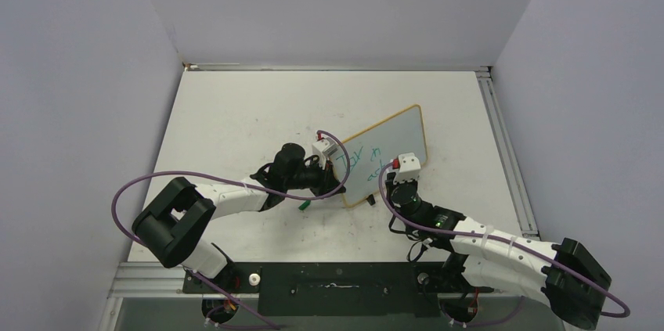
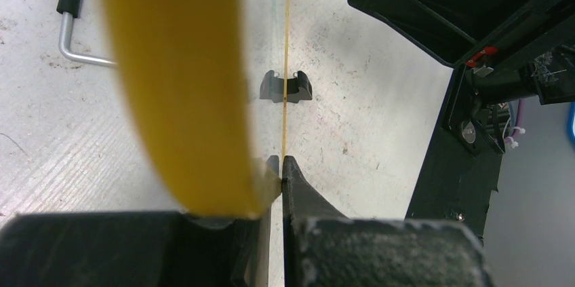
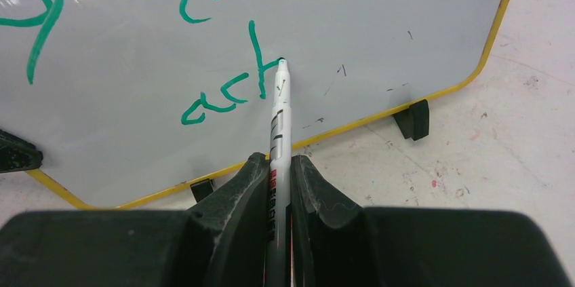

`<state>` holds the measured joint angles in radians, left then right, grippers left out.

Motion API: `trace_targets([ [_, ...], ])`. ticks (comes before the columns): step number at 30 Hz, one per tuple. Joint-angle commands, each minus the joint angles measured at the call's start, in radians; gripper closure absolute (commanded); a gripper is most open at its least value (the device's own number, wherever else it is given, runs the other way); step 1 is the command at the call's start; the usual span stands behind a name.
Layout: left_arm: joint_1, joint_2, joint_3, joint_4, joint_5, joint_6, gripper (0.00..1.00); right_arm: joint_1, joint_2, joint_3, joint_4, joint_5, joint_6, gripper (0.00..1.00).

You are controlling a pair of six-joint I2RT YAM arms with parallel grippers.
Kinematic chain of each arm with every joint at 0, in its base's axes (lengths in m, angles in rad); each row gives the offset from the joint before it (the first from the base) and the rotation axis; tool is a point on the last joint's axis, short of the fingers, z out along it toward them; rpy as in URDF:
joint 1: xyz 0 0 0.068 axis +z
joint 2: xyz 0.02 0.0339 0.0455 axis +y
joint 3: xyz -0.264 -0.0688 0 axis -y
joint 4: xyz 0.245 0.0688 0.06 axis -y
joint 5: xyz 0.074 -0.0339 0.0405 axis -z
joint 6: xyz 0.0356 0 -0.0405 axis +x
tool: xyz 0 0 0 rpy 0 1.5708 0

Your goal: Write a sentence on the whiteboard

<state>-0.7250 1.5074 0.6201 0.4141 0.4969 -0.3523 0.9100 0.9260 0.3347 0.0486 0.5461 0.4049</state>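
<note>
Both grippers grip: left gripper [image 2: 281, 163] pinches the whiteboard [image 1: 389, 139] by its rim, right gripper [image 3: 276, 167] clamps a marker [image 3: 280, 107], tip on the board, standing right of centre on the table [image 1: 235, 112]. Cropped, the sentence's last line reads "ac" and an unfinished letter.

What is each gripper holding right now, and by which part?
The right gripper holds a marker by its barrel, tip on the whiteboard. The left gripper pinches the whiteboard's yellow-rimmed edge.
</note>
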Motion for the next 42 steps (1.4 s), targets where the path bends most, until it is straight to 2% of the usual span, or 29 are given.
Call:
trace_targets([
  [1, -0.016, 0.0, 0.025, -0.023, 0.03, 0.006, 1.0, -0.006, 0.004, 0.041, 0.024, -0.007, 0.016, 0.95],
  [21, -0.016, -0.003, 0.021, -0.02, 0.028, 0.006, 1.0, -0.005, -0.014, 0.029, -0.099, -0.046, 0.12, 0.95],
  [32, -0.014, -0.005, 0.024, -0.027, 0.028, 0.008, 1.0, -0.009, -0.115, 0.033, -0.086, -0.01, 0.056, 0.95],
  [42, -0.016, -0.003, 0.027, -0.028, 0.029, 0.009, 1.0, -0.052, -0.093, 0.039, -0.029, -0.035, 0.003, 0.95],
])
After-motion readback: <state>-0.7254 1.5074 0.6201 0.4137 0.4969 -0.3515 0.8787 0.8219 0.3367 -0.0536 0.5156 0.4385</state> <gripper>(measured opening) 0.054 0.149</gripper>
